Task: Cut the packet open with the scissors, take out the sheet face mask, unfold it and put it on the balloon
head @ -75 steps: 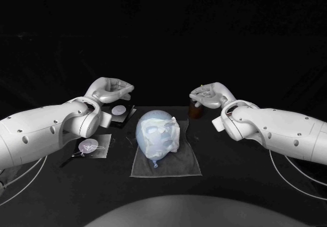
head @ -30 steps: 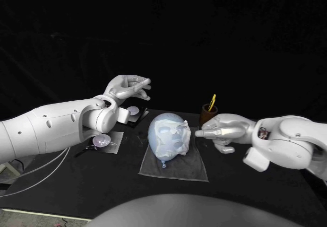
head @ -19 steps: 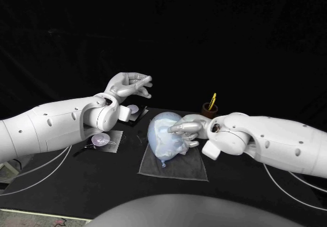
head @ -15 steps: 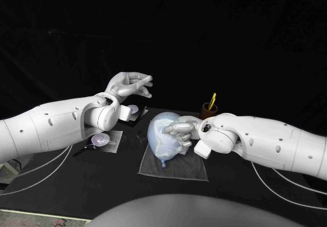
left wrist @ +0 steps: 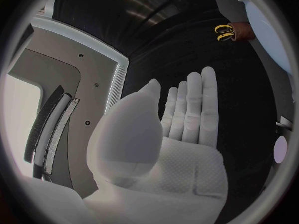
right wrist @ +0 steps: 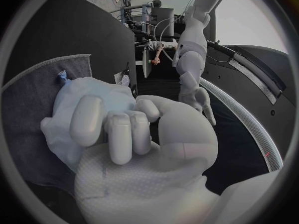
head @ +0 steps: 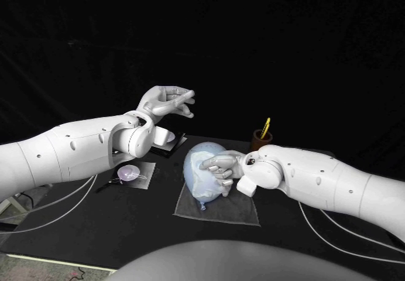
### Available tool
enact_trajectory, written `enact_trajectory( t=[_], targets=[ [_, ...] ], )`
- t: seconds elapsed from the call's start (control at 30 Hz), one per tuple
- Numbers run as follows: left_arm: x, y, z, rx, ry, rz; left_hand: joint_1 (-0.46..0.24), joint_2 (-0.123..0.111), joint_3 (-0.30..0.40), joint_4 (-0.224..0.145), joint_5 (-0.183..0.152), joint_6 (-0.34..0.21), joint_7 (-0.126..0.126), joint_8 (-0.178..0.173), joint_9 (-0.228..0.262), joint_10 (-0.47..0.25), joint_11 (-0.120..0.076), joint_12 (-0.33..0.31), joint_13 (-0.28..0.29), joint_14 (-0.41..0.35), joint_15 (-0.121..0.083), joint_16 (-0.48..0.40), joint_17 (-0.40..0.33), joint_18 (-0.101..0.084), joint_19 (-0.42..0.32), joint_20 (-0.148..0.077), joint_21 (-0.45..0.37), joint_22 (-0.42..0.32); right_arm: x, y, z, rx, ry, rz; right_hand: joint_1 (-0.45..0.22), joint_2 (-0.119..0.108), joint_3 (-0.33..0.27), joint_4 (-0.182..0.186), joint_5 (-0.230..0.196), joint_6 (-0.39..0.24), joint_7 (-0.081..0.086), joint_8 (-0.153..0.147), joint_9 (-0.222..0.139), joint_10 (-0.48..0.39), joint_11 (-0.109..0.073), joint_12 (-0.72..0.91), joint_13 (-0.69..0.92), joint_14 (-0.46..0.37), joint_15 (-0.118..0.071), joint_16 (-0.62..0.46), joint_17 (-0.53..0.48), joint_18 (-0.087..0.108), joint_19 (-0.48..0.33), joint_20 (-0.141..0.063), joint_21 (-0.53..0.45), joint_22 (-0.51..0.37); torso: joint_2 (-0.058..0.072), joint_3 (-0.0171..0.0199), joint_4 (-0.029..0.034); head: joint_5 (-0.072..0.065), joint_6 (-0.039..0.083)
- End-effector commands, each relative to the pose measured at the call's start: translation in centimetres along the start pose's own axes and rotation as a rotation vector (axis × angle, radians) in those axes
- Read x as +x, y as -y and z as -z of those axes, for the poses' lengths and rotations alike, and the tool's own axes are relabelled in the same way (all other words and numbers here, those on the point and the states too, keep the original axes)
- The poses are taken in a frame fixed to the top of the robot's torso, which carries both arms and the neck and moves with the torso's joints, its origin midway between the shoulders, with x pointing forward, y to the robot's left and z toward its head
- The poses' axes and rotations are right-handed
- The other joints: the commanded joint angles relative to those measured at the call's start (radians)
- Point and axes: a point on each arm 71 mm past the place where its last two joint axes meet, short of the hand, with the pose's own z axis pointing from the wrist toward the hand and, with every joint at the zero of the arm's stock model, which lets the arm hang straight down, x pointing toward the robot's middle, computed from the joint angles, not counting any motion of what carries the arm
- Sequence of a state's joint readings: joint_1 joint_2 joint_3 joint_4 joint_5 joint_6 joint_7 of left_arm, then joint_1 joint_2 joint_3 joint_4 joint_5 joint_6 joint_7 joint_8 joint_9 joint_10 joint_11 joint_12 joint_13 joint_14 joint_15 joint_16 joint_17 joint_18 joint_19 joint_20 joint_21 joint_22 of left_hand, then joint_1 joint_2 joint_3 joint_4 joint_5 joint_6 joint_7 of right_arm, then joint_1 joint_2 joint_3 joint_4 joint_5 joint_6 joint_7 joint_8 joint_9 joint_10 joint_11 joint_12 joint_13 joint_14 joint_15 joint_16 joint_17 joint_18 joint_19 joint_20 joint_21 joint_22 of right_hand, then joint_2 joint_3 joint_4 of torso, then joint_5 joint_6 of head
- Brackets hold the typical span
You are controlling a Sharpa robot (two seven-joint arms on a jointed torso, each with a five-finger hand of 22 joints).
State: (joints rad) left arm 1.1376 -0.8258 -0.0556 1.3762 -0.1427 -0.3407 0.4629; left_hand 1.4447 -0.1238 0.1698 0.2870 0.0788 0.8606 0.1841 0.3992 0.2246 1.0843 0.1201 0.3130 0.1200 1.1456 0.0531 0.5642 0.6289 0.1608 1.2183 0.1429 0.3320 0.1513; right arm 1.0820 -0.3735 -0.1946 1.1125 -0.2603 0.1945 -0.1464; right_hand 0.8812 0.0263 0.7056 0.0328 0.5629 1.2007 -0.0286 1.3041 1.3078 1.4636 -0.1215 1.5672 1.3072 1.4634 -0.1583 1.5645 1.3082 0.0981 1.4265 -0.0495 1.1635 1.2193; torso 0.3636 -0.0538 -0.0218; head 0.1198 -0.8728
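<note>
The pale blue balloon (head: 200,175) lies on a grey cloth (head: 215,212) with the white sheet face mask (head: 196,159) draped over it. My right hand (head: 221,170) sits on the balloon's right side, curled fingers pressed against the mask; the right hand (right wrist: 131,139) hides that side of the balloon. My left hand (head: 169,100) hangs raised behind and left of the balloon, fingers apart, holding nothing; its palm (left wrist: 168,149) is bare. The cut packet (head: 135,174) lies flat to the left. The yellow-handled scissors (head: 265,126) stand in a brown cup (head: 261,140).
A black stand (head: 164,143) with a small round pale thing sits behind the packet. The brown cup stands just behind my right forearm. My left arm (right wrist: 190,50) shows across the table. The cloth's edge (right wrist: 31,99) lies beside the balloon's knot (right wrist: 61,75).
My right hand swung in from beside the balloon and settled on its right side, pressing on the mask. The left hand stayed raised and drifted slightly up.
</note>
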Motion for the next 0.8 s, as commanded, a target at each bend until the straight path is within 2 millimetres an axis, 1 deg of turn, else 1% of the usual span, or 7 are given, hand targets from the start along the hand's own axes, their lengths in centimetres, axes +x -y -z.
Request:
enact_trajectory(
  t=[0.03, 0.2, 0.47, 0.67, 0.73, 0.77, 0.8],
  targets=[
    [0.3, 0.2, 0.0, 0.005, -0.019, 0.019, 0.007, 0.004, 0.000, 0.001, 0.001, -0.004, 0.003, 0.006, -0.001, -0.009, -0.002, 0.005, 0.002, -0.008, 0.000, 0.007, 0.002, 0.018, -0.006, 0.001, 0.004, 0.002, 0.4, -0.1, 1.4, -0.064, -0.079, -0.031, 0.002, 0.014, 0.049, -0.046, -0.003, 0.144, -0.036, -0.003, 0.141, 0.107, -0.001, 0.004, 0.264, 0.107, -0.006, 0.006, 0.263, -0.007, -0.003, 0.000, -0.001, 0.000, -0.005, -0.0008, -0.0024, 0.004, 0.000],
    [0.1, 0.3, 0.0, 0.003, -0.017, 0.018, 0.007, 0.004, 0.000, 0.001, 0.001, -0.005, 0.003, 0.006, -0.001, -0.009, -0.001, 0.005, 0.002, -0.009, 0.000, 0.008, 0.002, 0.018, -0.007, 0.001, 0.004, 0.002, 0.7, -1.3, 6.6, -0.144, -0.087, 0.014, 0.002, 0.014, 0.048, -0.046, -0.003, 0.142, -0.036, -0.005, 0.140, 0.107, -0.001, 0.004, 0.264, 0.107, -0.006, 0.006, 0.263, -0.009, -0.001, 0.000, 0.007, 0.007, -0.007, 0.0000, -0.0068, 0.006, 0.000],
    [-0.3, 0.2, 0.2, 0.002, -0.022, 0.021, 0.008, 0.005, 0.000, 0.001, 0.001, -0.006, 0.004, 0.006, -0.001, -0.010, 0.000, 0.005, 0.002, -0.010, 0.001, 0.009, 0.003, 0.018, -0.008, 0.001, 0.005, 0.002, 0.3, -2.1, 13.2, -0.220, -0.026, 0.058, 0.002, 0.010, 0.045, -0.050, -0.006, 0.144, -0.036, -0.003, 0.142, 0.107, -0.001, 0.004, 0.264, 0.107, -0.006, 0.006, 0.263, -0.010, 0.002, 0.000, 0.015, 0.014, -0.006, 0.0099, -0.0139, -0.003, 0.000],
    [-0.2, 0.4, 0.6, 0.007, -0.052, 0.037, 0.009, 0.006, -0.005, 0.001, 0.000, -0.012, 0.009, 0.007, -0.004, -0.025, 0.006, 0.000, 0.000, -0.056, 0.011, -0.005, -0.004, 0.017, -0.041, 0.011, -0.007, -0.001, -0.7, -1.0, 16.4, -0.240, 0.007, 0.044, 0.002, 0.014, 0.014, -0.049, -0.180, 0.091, -0.027, -0.079, 0.120, 0.107, 0.008, 0.004, 0.264, 0.107, 0.002, 0.006, 0.263, 0.007, -0.042, 0.009, -0.072, -0.049, -0.005, 0.0128, -0.0192, -0.017, 0.000],
    [-0.1, 0.4, 0.7, 0.008, -0.057, 0.040, 0.010, 0.008, -0.008, 0.001, 0.000, -0.013, 0.010, 0.008, -0.005, -0.033, 0.009, -0.005, -0.003, -0.077, 0.016, -0.022, -0.014, 0.017, -0.060, 0.017, -0.017, -0.005, -1.6, -0.8, 17.2, -0.271, 0.075, 0.017, 0.013, 0.006, 0.009, -0.056, -0.235, 0.033, -0.019, -0.156, 0.095, 0.107, 0.019, 0.004, 0.264, 0.107, 0.009, 0.006, 0.263, 0.023, -0.085, 0.017, -0.161, -0.117, -0.006, 0.0111, -0.0198, -0.023, 0.001],
    [-0.1, 0.4, 0.7, 0.008, -0.059, 0.041, 0.010, 0.008, -0.008, 0.001, 0.000, -0.014, 0.010, 0.008, -0.005, -0.034, 0.010, -0.007, -0.003, -0.081, 0.017, -0.027, -0.017, 0.017, -0.063, 0.019, -0.019, -0.006, -2.1, -0.7, 17.5, -0.288, 0.108, 0.002, 0.022, -0.010, 0.005, -0.065, -0.286, -0.045, -0.007, -0.254, 0.060, 0.107, 0.029, 0.004, 0.264, 0.101, 0.018, -0.007, 0.241, 0.037, -0.125, 0.025, -0.245, -0.183, -0.008, 0.0099, -0.0213, -0.024, 0.002],
    [-0.1, 0.4, 0.7, 0.009, -0.061, 0.042, 0.011, 0.010, -0.010, 0.001, 0.000, -0.015, 0.011, 0.009, -0.006, -0.036, 0.012, -0.011, -0.005, -0.090, 0.020, -0.041, -0.026, 0.018, -0.072, 0.023, -0.026, -0.009, -2.7, -0.6, 17.8, -0.311, 0.151, -0.017, 0.033, -0.036, 0.003, -0.072, -0.365, -0.201, 0.014, -0.444, -0.010, 0.084, 0.053, -0.036, 0.235, 0.062, 0.036, -0.087, 0.129, 0.063, -0.217, 0.041, -0.425, -0.320, -0.010, 0.0091, -0.0232, -0.027, 0.000]
  ],
)
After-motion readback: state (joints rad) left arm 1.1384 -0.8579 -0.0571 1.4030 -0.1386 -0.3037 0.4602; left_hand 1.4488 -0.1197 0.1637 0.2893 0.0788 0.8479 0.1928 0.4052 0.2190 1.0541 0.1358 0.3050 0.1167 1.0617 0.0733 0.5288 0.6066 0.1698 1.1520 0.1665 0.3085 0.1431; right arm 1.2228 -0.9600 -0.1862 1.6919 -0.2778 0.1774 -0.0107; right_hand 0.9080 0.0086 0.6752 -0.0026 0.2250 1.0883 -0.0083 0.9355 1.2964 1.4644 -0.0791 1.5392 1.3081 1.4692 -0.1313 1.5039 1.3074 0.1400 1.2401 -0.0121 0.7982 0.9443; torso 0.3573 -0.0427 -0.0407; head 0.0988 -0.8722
